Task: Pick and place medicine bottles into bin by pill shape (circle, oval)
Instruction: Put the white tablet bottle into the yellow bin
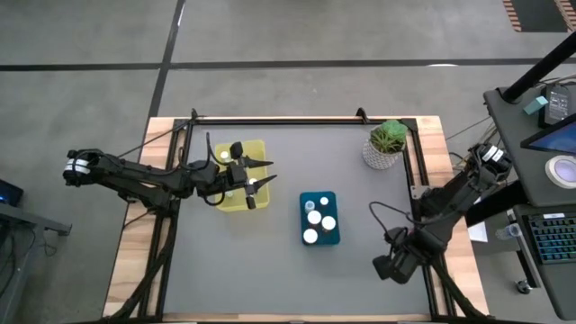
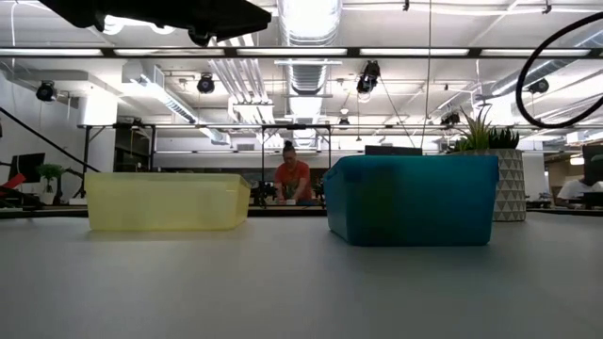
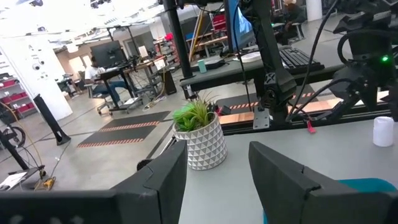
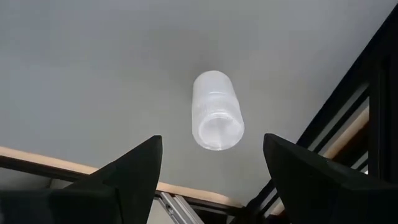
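A white, translucent medicine bottle (image 4: pixel 217 111) seems to stand upright on the grey table near its right edge. It also shows in the left wrist view (image 3: pixel 383 131). My right gripper (image 4: pixel 211 168) hangs above it, open, with a finger on either side and clear of it. The gripper (image 1: pixel 392 266) hides the bottle in the high view. My left gripper (image 1: pixel 264 174) is open and empty, held above the yellow bin (image 1: pixel 241 175), which holds a white-capped bottle (image 1: pixel 225 155). The teal bin (image 1: pixel 319 219) holds five bottles (image 1: pixel 317 220).
A potted green plant (image 1: pixel 386 144) stands at the far right corner. A black frame rail (image 4: pixel 348 106) runs along the table's right edge beside the bottle. The two bins stand side by side mid-table in the low view (image 2: pixel 165 201) (image 2: pixel 410 200). A person (image 2: pixel 294 179) sits in the room behind.
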Controlling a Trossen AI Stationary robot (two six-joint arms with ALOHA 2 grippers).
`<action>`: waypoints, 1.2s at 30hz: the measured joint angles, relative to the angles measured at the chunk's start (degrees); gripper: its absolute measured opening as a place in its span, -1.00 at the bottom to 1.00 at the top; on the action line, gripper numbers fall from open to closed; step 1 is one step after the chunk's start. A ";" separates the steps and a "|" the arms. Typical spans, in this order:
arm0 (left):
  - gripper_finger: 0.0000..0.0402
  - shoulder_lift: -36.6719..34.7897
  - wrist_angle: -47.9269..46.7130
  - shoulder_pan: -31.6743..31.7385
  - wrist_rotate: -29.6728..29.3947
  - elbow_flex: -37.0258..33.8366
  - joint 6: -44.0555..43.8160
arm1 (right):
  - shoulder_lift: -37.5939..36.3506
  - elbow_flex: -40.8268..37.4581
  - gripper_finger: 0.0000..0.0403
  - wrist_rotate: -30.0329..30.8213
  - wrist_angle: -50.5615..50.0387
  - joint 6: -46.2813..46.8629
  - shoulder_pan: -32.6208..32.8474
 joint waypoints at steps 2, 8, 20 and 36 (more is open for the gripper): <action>-0.22 0.00 -0.04 0.00 0.00 0.00 -0.01 | 0.02 0.00 0.35 1.27 0.04 1.39 0.94; -0.22 0.00 -0.54 0.00 0.00 -0.04 -0.02 | 0.39 -0.13 0.35 3.14 0.08 3.87 2.50; -0.22 0.00 -0.63 0.00 0.00 -0.04 -0.07 | 6.53 -0.17 0.35 2.56 2.27 3.09 2.78; -0.22 0.00 -0.68 -0.01 0.00 -0.04 -0.04 | 6.71 -0.13 -0.33 2.30 2.88 3.86 2.77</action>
